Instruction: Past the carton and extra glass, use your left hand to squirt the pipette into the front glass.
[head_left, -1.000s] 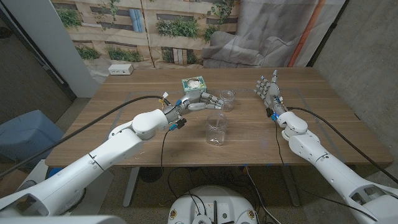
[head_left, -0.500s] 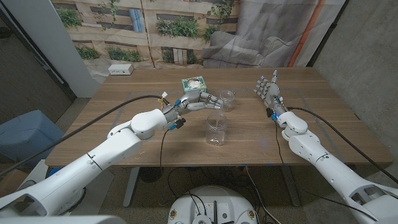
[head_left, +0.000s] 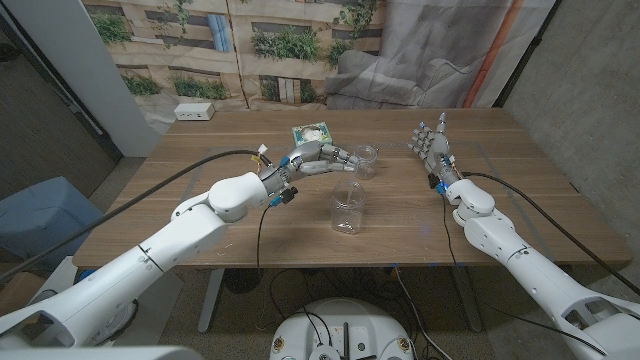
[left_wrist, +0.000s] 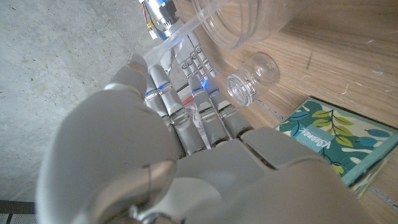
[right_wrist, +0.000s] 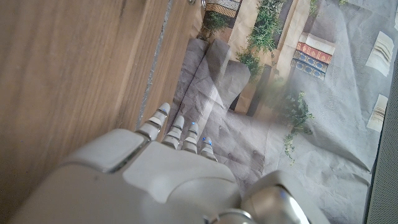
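Left arm stretched from the near left corner toward table centre, left hand (head_left: 318, 158) raised just beside the carton (head_left: 311, 134) and short of the back glass (head_left: 367, 160). Fingers (left_wrist: 186, 118) bunched forward together in the left wrist view; pipette (left_wrist: 252, 76) visible past the fingertips, clear bulb end near them, but cannot tell whether actually gripped or just lying on the wood. Front glass (head_left: 348, 208) standing upright near the middle of the table, toward the near edge, close to the left hand. Back glass upright behind it, just right of the fingertips. Carton flat on the table toward the far edge, leaf-print top. Right arm in from the near right corner, right hand (head_left: 431, 146) upright on the right side of the table, fingers apart and extended, holding nothing. Wooden table (head_left: 200, 190), plank grain. White power strip (head_left: 194, 111) at the far left corner. Behind: printed backdrop of buildings and greenery, grey draped cloth to the right, concrete wall on the right side. Blue bin (head_left: 40, 215) on the floor off the left edge.
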